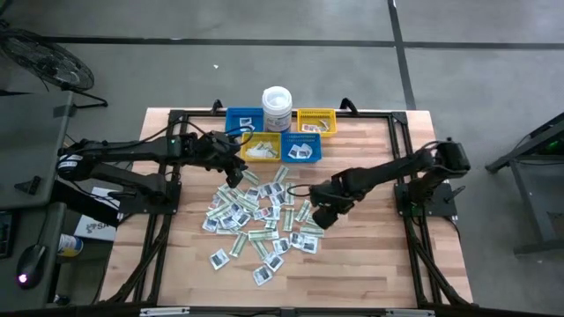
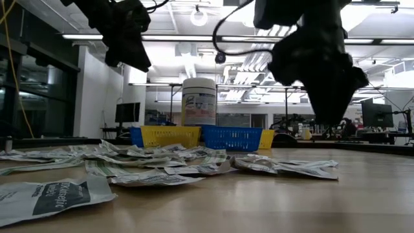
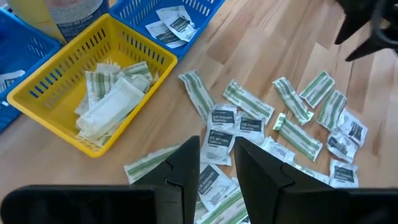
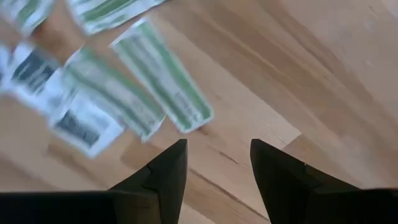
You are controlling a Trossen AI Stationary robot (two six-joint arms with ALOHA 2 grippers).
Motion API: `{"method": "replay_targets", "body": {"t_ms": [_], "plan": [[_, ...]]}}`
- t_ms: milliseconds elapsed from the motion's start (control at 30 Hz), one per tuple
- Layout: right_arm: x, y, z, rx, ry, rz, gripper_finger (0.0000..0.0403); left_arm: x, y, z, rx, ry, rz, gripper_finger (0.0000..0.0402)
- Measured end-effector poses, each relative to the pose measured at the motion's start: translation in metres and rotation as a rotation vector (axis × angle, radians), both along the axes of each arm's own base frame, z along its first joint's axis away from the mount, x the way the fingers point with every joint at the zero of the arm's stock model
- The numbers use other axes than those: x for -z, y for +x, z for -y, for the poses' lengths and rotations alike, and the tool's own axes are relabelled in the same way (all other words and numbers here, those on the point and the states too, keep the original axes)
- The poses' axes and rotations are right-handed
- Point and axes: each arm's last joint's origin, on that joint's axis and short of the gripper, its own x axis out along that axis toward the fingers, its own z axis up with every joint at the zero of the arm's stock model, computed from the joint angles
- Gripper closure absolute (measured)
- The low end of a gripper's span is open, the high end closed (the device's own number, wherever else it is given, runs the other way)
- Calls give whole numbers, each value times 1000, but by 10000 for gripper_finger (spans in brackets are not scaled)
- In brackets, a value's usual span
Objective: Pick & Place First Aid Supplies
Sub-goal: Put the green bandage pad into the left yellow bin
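Packets strewn on surface; left pincer and right pincer both parted, empty.

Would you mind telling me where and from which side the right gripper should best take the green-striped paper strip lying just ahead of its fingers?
Probably across the narrow width near the end of the green-striped paper strip that points toward the open right gripper, coming straight down from above. It lies flat on the wooden table, its near end on bare wood, clear of the overlapping neighbours.
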Motion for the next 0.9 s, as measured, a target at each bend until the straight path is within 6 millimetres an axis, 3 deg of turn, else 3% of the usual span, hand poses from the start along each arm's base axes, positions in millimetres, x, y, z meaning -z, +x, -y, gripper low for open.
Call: {"method": "replay_targets", "body": {"t_ms": [433,900], "plan": [[22,6,-18,204,-79,-55,253,0,0,0,22,19,-6,300],[44,12,-35,281,-113,-71,254,0,0,0,37,34,-11,300]]}}
